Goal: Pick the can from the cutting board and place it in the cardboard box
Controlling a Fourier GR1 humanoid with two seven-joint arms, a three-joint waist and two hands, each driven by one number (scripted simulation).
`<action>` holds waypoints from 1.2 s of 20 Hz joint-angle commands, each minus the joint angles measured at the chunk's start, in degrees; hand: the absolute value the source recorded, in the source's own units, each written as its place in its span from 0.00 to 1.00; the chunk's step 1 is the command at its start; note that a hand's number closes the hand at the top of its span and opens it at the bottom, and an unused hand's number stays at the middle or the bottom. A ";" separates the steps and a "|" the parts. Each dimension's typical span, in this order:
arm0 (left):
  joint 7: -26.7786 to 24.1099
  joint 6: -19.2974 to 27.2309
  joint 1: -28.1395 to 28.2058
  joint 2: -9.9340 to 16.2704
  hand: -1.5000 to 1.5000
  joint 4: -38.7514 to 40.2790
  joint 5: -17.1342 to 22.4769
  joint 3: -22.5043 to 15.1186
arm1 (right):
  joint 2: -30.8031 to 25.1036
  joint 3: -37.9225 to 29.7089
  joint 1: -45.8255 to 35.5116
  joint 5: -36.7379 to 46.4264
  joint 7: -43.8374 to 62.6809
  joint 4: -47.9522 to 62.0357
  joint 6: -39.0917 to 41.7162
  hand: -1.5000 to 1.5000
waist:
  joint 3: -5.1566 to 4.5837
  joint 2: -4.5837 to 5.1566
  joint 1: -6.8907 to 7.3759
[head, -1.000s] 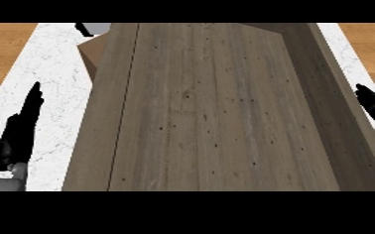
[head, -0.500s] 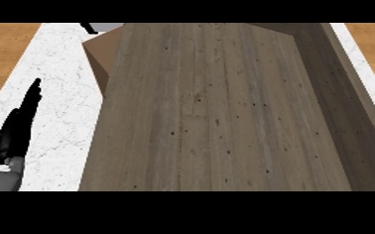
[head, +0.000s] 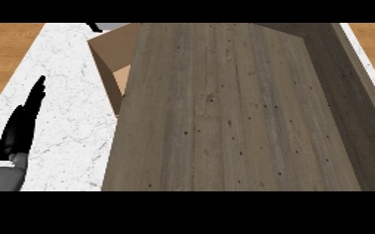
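Note:
A large grey-brown wooden slab (head: 227,114), likely the cutting board seen very close, fills most of the head view, with its darker side face (head: 341,79) at the right. Part of the cardboard box (head: 110,54) shows past the slab's upper left edge, with its tan inner wall visible. The can is nowhere in sight. My left hand (head: 22,124) rests at the left edge over the white counter, fingers straight and pointing up, holding nothing. My right hand does not show.
White marble counter (head: 70,104) runs down the left side, between my left hand and the slab. A small dark object (head: 93,27) sits at the top beside the box. Orange wood floor (head: 18,44) shows at the far left.
The wooden slab has shifted right in the view, uncovering more of the cardboard box and the white counter. A dark shape at the right edge has gone out of view. My left hand has stayed put.

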 commanded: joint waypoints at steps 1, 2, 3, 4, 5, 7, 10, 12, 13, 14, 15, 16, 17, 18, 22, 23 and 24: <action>0.87 -0.05 2.13 -0.33 0.50 -2.62 -1.01 -0.59 | -2.16 4.58 -4.26 7.58 -1.13 2.00 1.69 0.00 | -0.04 -0.19 0.36; 3.14 -0.30 -1.06 0.08 0.50 -3.10 -0.97 -0.40 | -2.10 6.40 -6.46 9.71 0.08 3.81 2.24 0.00 | 0.01 -0.01 0.75; -1.29 -1.16 -1.16 -0.74 0.50 2.39 -0.75 0.35 | -1.17 8.13 -8.03 10.83 3.35 1.23 3.06 0.00 | -0.12 0.06 0.18; 0.86 0.48 -0.95 -2.29 0.50 0.52 -1.27 -0.11 | 1.41 9.36 -8.36 12.59 4.18 1.61 1.29 0.00 | -0.09 -0.09 -0.02; -1.19 0.99 -0.33 -2.42 0.50 1.99 -2.67 -0.18 | 0.42 9.38 -9.59 12.09 6.03 -0.17 4.92 0.00 | -0.14 -0.19 -0.41; 3.36 -0.72 -1.80 -0.82 0.50 -1.57 -1.63 1.05 | 2.42 10.15 -13.86 13.68 7.76 2.67 7.19 0.00 | -0.09 -0.22 -0.17; 3.25 -2.48 0.58 -0.58 0.50 -3.25 -2.03 2.09 | 4.16 10.31 -15.64 18.58 4.96 8.43 4.59 0.00 | -0.08 -0.25 -0.49; -0.65 -1.33 -1.40 -2.47 0.50 3.22 -2.77 3.40 | 5.67 11.09 -18.77 20.59 7.72 8.60 5.30 0.00 | -0.11 -0.18 -0.63; -1.34 -1.09 -1.04 -3.41 0.50 2.88 -3.99 2.86 | 7.25 10.40 -19.67 22.23 5.48 13.11 3.20 0.00 | -0.08 -0.17 -0.59; 0.03 -3.40 0.14 -1.47 0.50 1.13 -2.54 4.55 | 7.56 10.82 -16.26 21.85 8.51 7.08 3.89 0.00 | -0.12 -0.35 -0.96; -0.38 -2.80 3.43 -1.77 0.50 -3.37 -2.83 4.64 | 6.95 10.19 -17.37 23.05 6.12 10.17 4.07 0.00 | -0.10 -0.35 -0.68; 0.09 -1.73 2.32 -3.18 0.50 -1.35 -5.30 3.68 | 7.38 9.58 -17.16 24.03 5.01 10.35 3.04 0.00 | -0.10 -0.34 -0.90; -1.55 -2.75 1.36 -2.97 0.50 1.38 -4.09 5.76 | 8.07 8.67 -12.96 22.26 6.72 5.29 2.65 0.00 | -0.13 -0.42 -1.34; 3.47 -2.82 -1.46 -2.65 0.50 -2.04 -4.98 4.58 | 7.97 9.17 -15.46 22.91 10.42 3.43 5.27 0.00 | -0.13 -0.44 -1.30; -0.28 -5.53 0.35 -3.21 0.50 0.03 -4.42 7.49 | 8.27 6.83 -13.72 24.47 6.41 5.15 5.63 0.00 | -0.13 -0.42 -1.30; 0.72 -4.59 1.92 -3.55 0.50 -2.83 -5.87 7.07 | 9.77 6.89 -14.91 26.03 5.89 7.25 4.46 0.00 | -0.11 -0.40 -1.07; 2.03 -6.17 4.79 -2.31 0.50 -5.91 -5.04 7.40 | 7.53 6.38 -13.04 25.21 4.65 5.22 5.71 0.00 | -0.12 -0.47 -1.09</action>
